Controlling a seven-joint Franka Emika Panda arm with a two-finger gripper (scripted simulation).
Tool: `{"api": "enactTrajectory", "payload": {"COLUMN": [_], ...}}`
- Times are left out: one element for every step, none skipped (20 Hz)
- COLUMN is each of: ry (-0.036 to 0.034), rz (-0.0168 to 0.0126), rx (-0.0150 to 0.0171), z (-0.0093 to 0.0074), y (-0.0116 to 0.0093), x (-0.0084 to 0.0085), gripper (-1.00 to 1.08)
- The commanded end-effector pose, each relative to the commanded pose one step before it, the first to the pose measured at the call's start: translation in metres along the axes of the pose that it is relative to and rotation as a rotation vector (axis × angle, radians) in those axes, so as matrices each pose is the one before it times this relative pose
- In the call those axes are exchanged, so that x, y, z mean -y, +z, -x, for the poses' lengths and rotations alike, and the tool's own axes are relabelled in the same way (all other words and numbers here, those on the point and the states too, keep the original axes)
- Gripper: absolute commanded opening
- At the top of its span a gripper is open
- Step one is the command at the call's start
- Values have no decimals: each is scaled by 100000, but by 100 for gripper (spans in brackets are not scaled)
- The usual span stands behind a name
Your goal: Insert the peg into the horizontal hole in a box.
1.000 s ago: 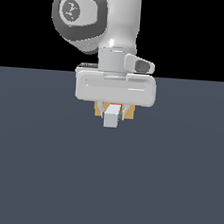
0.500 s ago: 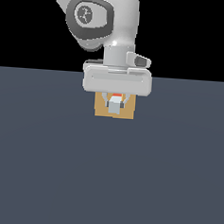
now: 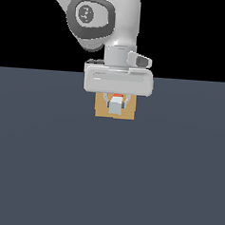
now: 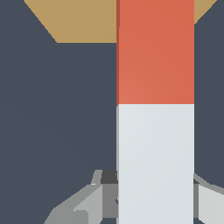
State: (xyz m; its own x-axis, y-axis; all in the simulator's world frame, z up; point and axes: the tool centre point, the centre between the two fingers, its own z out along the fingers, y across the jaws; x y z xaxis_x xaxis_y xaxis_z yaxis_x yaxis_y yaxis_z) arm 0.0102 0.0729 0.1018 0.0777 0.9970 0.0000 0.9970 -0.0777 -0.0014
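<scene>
My gripper (image 3: 115, 108) is shut on the peg (image 3: 115, 105), a long square bar whose held half is white and whose far half is orange-red (image 4: 155, 52). In the exterior view the peg points away from the camera at the tan box (image 3: 101, 111), which stands on the floor right behind the gripper. In the wrist view the gripper (image 4: 153, 199) grips the white half between grey fingers (image 4: 92, 199), and the orange-red end reaches over the box (image 4: 83, 19). The hole is hidden behind the peg and the hand.
A flat dark blue-grey floor (image 3: 107, 180) spreads all around the box. The white arm (image 3: 109, 19) rises above the hand. Nothing else shows.
The hand with the peg has moved away from the camera, up in the exterior view, toward the box. More of the box's face now shows below the hand.
</scene>
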Motion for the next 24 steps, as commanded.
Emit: {"api": "enactTrajectory", "payload": {"ry": [-56, 37, 0, 0, 0, 0, 0, 4, 0, 0, -2, 0, 0, -2, 0, -2, 0, 0, 0, -8, 0, 0, 0, 0], "rz": [276, -238, 0, 0, 0, 0, 0, 44, 0, 0, 46, 0, 0, 46, 0, 47, 0, 0, 0, 47, 0, 0, 0, 0], "rx": [-70, 62, 0, 0, 0, 0, 0, -21, 0, 0, -16, 0, 0, -15, 0, -14, 0, 0, 0, -9, 0, 0, 0, 0], "z": [-21, 22, -40, -121, -202, -284, -366, -445, -534, -619, -706, -791, -866, -867, -789, -708, -627, -544, -460, -380, -290, -204, -119, -49], "y": [-150, 128, 0, 0, 1, 1, 1, -29, 1, 2, -29, 2, 3, -29, 3, -29, 2, 2, 1, -30, 1, 0, 0, 0], "x": [-97, 78, 3, 8, 12, 14, 15, 19, 14, 11, 14, 6, 4, 7, 0, 3, -6, -10, -15, -14, -27, -32, -34, -27], "gripper": [-100, -100, -100, -100, -100, -100, -100, -100, -100, -100, -100, -100, -100, -100, -100, -100, -100, -100, -100, -100, -100, -100, -100, -100]}}
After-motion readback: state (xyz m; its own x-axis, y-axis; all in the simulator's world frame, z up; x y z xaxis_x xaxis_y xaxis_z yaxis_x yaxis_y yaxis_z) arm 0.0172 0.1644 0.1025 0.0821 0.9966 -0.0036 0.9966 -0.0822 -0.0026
